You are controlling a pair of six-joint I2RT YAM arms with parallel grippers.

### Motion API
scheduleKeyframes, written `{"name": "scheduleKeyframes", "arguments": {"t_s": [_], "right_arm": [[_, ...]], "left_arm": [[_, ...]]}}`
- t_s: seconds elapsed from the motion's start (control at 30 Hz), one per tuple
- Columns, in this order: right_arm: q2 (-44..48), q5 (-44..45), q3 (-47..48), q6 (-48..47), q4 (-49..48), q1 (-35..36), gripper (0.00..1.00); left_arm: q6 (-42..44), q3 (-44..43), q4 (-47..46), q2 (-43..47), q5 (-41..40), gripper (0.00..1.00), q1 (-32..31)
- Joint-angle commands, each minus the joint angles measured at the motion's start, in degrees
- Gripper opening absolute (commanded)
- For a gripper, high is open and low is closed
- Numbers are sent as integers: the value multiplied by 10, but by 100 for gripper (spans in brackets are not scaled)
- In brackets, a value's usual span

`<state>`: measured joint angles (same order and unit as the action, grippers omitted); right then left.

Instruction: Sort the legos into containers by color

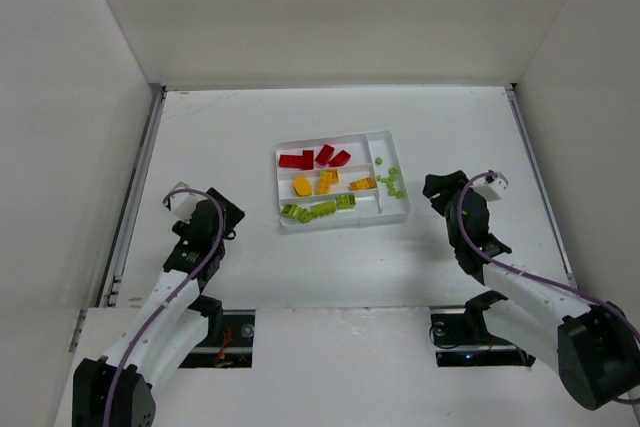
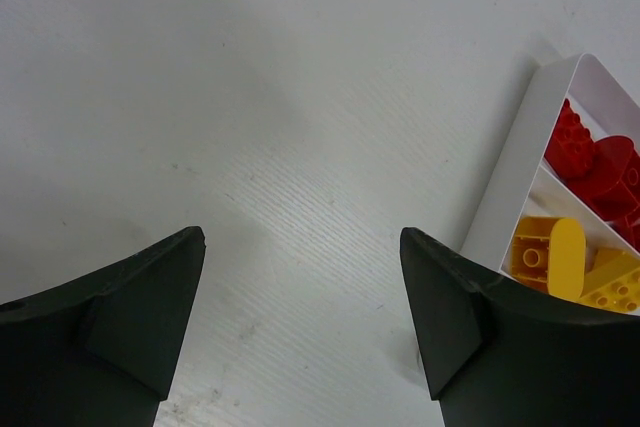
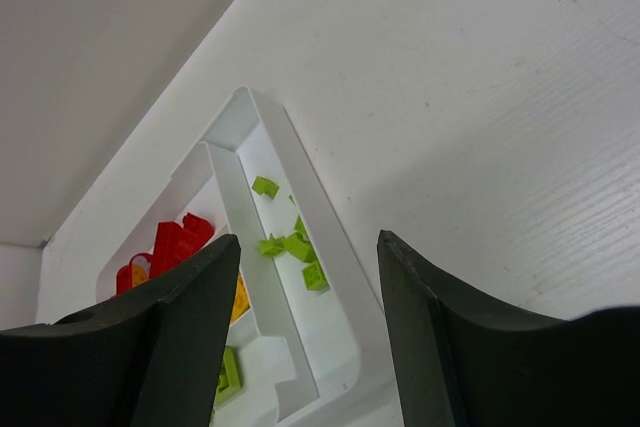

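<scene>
White table [image 1: 330,267], walled bay. Left gripper [image 2: 302,322]: jaws wide apart, empty, near tray [image 1: 340,225]. Right gripper [image 3: 308,332]: jaws parted, empty, near the tray's end slot. Legos [image 1: 322,183]: in tray, grouped by colour. Risk: a jaw clipping the light tray wall would likely shove it and mix colours.

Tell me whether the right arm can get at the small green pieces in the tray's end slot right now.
Probably yes. The right gripper hangs open just beside the tray, the small green pieces lie loose at the end nearest it, and nothing stands between.
</scene>
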<state>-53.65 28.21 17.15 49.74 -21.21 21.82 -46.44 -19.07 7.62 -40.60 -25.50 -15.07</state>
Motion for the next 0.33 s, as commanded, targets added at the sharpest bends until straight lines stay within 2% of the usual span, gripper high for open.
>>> {"name": "scheduleKeyframes", "arguments": {"t_s": [0.0, 0.2, 0.3], "right_arm": [[2, 0, 10, 1, -34, -1, 63], [7, -1, 9, 1, -34, -1, 64], [6, -2, 8, 1, -34, -2, 64]], "left_arm": [[-4, -4, -1, 3, -2, 77, 4], [-4, -6, 3, 1, -3, 75, 6], [-3, -9, 7, -3, -1, 76, 1]]}}
